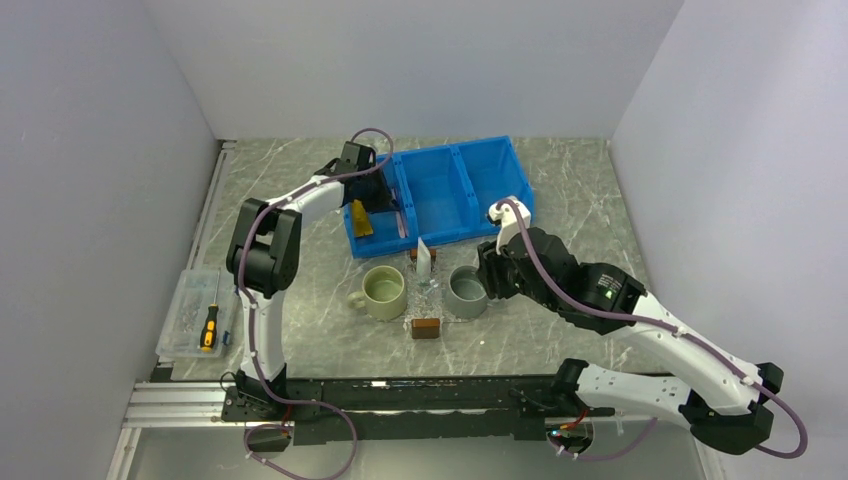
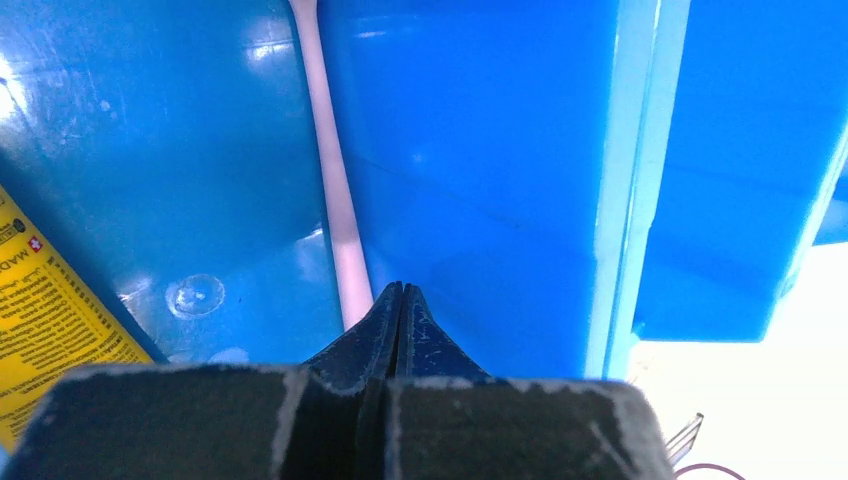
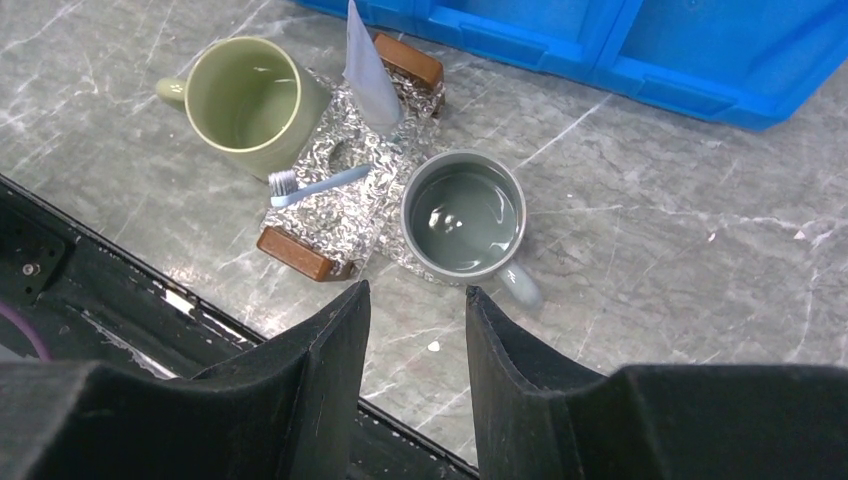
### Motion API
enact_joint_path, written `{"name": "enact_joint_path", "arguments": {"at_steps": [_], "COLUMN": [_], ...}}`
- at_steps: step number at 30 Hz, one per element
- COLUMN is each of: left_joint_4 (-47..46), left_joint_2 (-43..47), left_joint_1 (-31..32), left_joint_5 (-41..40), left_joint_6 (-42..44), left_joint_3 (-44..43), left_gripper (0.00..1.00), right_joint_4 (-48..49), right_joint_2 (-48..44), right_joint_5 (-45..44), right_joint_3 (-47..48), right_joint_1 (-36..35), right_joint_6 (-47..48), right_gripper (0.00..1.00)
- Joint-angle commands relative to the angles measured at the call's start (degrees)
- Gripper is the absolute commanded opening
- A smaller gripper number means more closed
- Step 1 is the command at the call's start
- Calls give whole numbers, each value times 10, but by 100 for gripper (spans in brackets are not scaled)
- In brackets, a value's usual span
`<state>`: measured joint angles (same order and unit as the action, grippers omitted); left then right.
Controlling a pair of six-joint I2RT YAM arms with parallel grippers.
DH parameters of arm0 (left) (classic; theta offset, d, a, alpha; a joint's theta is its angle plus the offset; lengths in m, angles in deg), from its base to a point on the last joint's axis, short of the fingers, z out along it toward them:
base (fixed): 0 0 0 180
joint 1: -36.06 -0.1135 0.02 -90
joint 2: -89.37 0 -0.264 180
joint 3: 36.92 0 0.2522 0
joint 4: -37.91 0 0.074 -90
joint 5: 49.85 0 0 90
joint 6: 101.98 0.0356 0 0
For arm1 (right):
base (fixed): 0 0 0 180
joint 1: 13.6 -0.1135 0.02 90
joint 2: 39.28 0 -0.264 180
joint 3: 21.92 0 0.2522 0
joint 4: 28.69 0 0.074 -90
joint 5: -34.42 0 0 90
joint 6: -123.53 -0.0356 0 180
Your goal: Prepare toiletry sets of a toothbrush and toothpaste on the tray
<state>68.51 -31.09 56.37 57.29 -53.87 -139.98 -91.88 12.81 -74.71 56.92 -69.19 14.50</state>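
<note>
My left gripper (image 2: pixel 402 290) is shut and empty, down in the left compartment of the blue bin (image 1: pixel 440 165). A thin pink toothbrush (image 2: pixel 335 180) lies along the bin floor just left of its tips. A yellow toothpaste tube (image 2: pixel 40 320) lies further left, also seen from above (image 1: pixel 360 218). The foil-covered tray (image 3: pixel 385 160) with brown block handles (image 3: pixel 300 255) lies between two mugs. On it are a pale toothbrush (image 3: pixel 315 185) and a white tube (image 3: pixel 365 70). My right gripper (image 3: pixel 415 290) is open and empty, above the table near the grey mug.
A green mug (image 3: pixel 245 100) stands left of the tray and a grey mug (image 3: pixel 465 215) right of it, both touching the tray's edges. A clear box holding a screwdriver (image 1: pixel 208 325) sits at the table's left edge. The bin's dividing wall (image 2: pixel 625 180) is right of my left gripper.
</note>
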Motion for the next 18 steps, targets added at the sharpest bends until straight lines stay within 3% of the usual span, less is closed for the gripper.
{"name": "enact_joint_path", "arguments": {"at_steps": [1,8,18], "left_joint_4": [-41,-77,-57], "left_joint_2": [-3,-38,-50], "left_joint_1": [1,8,16], "left_joint_5": [26,53,34], "left_joint_6": [-20,-48,-34], "left_joint_3": [-20,-20,-27], "left_gripper": [0,0,0], "right_joint_4": [25,21,22], "right_joint_2": [-2,-2,-3], "right_joint_5": [2,0,3], "right_joint_3": [-6,-9,-13], "right_joint_1": [-2,-2,-2], "right_joint_6": [2,1,1], "right_gripper": [42,42,42]}}
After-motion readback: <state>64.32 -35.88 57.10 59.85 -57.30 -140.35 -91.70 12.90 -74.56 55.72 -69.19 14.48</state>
